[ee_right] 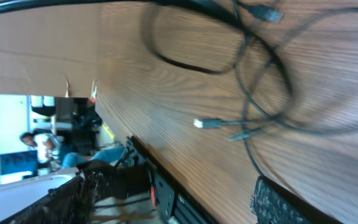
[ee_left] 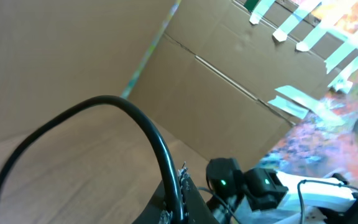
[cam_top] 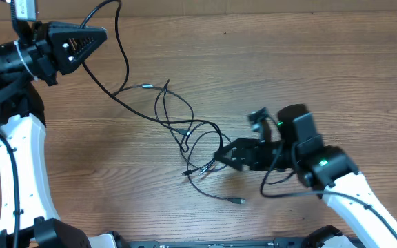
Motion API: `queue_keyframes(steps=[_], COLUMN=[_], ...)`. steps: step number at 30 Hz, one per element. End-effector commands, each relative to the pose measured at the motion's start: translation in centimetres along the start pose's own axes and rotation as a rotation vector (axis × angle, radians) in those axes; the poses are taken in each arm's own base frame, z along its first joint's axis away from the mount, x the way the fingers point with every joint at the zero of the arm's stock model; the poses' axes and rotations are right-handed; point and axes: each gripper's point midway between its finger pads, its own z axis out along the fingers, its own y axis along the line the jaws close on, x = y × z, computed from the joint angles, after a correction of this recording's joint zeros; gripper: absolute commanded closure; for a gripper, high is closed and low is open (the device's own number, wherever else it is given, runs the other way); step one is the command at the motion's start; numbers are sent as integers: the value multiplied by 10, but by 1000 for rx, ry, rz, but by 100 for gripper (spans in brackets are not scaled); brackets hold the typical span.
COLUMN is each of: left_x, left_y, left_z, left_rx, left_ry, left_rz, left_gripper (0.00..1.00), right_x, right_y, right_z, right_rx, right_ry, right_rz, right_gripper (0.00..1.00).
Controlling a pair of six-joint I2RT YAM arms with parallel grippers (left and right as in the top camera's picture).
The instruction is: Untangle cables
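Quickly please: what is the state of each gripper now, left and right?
Left gripper: jaws shut on a black cable.
Right gripper: jaws open, holding nothing.

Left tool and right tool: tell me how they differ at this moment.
The left tool is shut on a cable; the right tool is open and grips nothing. The left tool sits far left, apart from the tangle; the right tool sits at the tangle's edge. Both are black, with two fingers.
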Motion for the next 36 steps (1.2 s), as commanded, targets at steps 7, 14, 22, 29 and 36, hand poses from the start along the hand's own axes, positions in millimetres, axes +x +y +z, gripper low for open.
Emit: queue_keyframes(steps=[7,14,22,29,36], left_x=[13,14,20,14,12], left_y=[23,22,24,33,37], left_z=[20,21,17,0,-9], left_rx=[54,57,44,-3,-25], left_ry=[12,19,54,19,2], left_rz=[-93,-195,-197,-196,-197], left_gripper=[96,96,96,96,96], right_x=[-33,-79,-100,-120,-125], right_y=[-11,-43,-104,-171,-234], right_z=[48,79,57,-25,-94], right_rx=[266,358,607,964,1111], right_ry=[-305,-575,-750,-817,-839], right_rz=[146,258,268,202,355], right_gripper=[21,32,88,96,96])
